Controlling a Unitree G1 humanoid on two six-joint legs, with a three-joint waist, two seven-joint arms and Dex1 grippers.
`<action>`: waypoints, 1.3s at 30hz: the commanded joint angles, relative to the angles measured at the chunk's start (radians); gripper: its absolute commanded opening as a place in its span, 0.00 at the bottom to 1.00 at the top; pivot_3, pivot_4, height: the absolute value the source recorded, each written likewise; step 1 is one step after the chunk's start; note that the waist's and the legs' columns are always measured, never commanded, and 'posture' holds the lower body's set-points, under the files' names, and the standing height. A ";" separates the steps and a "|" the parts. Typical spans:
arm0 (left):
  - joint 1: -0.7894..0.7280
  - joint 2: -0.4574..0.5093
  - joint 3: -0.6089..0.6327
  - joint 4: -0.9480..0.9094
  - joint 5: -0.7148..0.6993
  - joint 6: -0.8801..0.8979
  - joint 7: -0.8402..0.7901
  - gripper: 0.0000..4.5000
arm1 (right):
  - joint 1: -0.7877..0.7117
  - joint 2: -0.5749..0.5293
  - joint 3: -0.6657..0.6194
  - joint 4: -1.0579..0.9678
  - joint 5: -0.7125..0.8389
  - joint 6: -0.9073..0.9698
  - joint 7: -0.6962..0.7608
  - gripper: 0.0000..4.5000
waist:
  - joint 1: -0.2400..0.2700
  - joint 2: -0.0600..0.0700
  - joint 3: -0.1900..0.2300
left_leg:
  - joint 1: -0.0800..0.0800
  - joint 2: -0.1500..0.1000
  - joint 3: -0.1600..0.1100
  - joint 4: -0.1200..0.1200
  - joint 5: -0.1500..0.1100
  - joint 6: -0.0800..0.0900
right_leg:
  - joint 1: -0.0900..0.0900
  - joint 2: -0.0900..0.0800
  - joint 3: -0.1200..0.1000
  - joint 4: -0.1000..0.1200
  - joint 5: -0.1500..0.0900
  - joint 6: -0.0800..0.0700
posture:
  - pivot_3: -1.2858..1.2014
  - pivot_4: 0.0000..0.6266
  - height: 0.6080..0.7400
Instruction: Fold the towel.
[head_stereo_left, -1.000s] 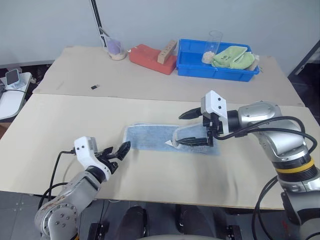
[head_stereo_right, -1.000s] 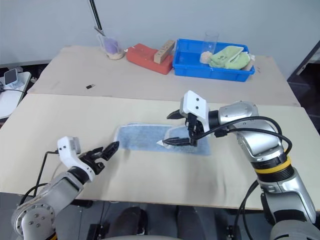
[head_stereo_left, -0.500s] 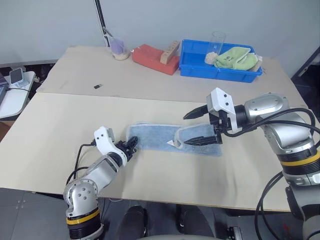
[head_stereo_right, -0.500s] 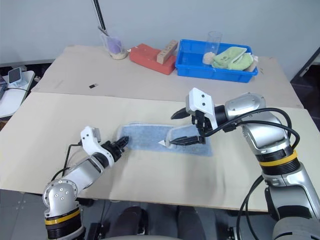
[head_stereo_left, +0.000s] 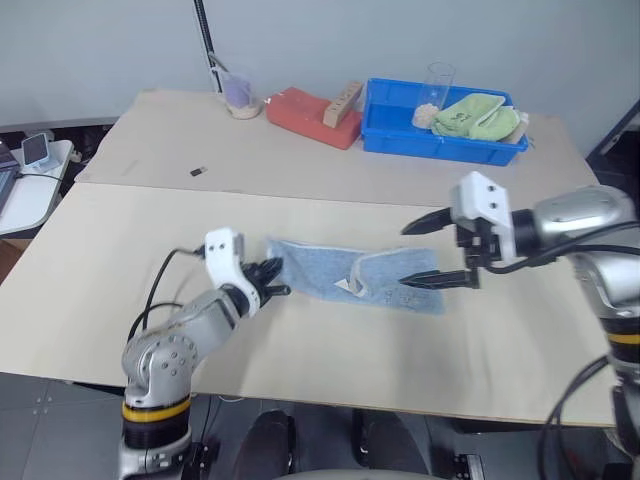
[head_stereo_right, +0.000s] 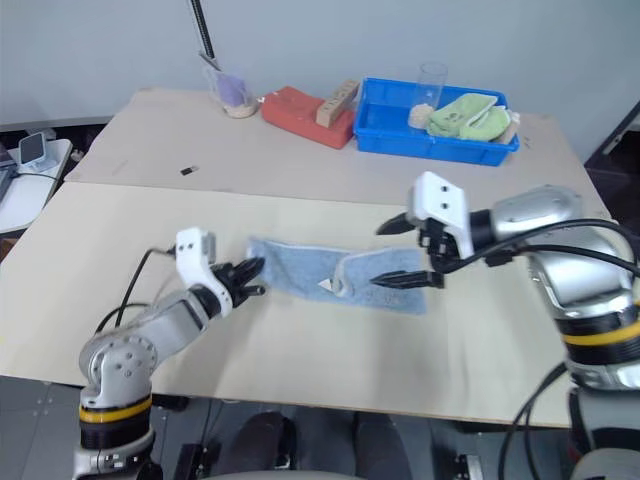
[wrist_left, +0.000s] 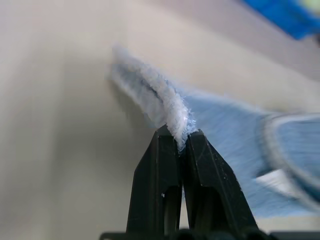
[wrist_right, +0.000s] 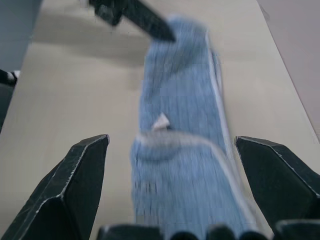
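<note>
Our left gripper (wrist_left: 176, 145) has its jaws pinched tight on the towel (head_stereo_left: 330, 272), right at the end edge, w/ a ridge of terry bunched up between the black fingers (wrist_left: 155, 170). Our right gripper (head_stereo_left: 432, 252) has its jaws spread wide, holding nothing, hovering well above the towel's opp. end, one finger toward the back and one toward the front, neither near the cloth. The towel itself lies long and flat on the beige table (head_stereo_left: 120, 260), between our two grippers, w/ its right end already turned over on itself so the whitish edging (head_stereo_left: 372, 262) curls up and a small white tag (head_stereo_left: 344, 287) shows. We judge it light, soft and limp: it'll sag and drag wherever it isn't held, and won't slip much in the jaws thanks to the pile. Best hold is the stitched edge or corners, not mid-cloth, since a mid pinch just bunches it. Well beyond the towel, at the table's far side, sit a blue bin (head_stereo_left: 400, 138) w/ a green cloth (head_stereo_left: 478, 115) and a red block (head_stereo_left: 305, 116).
</note>
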 joint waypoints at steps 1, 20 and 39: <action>-0.132 0.019 -0.135 0.017 0.042 -0.022 -0.172 0.02 | 0.063 -0.109 -0.128 -0.074 0.043 0.059 0.013 1.00 | 0.003 0.000 0.000 | -0.001 -0.001 0.000 0.000 0.000 0.000 | 0.000 -0.001 0.000 0.000 0.000 0.000 | 0.52 0.24 0.58; -0.379 -0.151 -0.508 0.446 0.363 -0.275 -0.720 0.09 | 0.420 -0.235 -0.516 -0.373 0.203 0.337 -0.131 1.00 | -0.007 0.000 0.000 | -0.001 -0.003 -0.001 -0.001 0.000 0.001 | -0.001 0.000 0.004 0.000 -0.002 0.003 | 0.52 0.24 0.58; -0.325 0.251 -0.299 0.235 0.409 -0.530 -1.148 0.99 | 0.260 -0.016 -0.289 -0.186 0.131 0.262 -0.411 1.00 | -0.024 0.001 0.000 | 0.001 -0.001 -0.004 -0.002 0.000 0.001 | -0.001 0.002 0.006 0.001 -0.003 0.005 | 0.52 0.24 0.58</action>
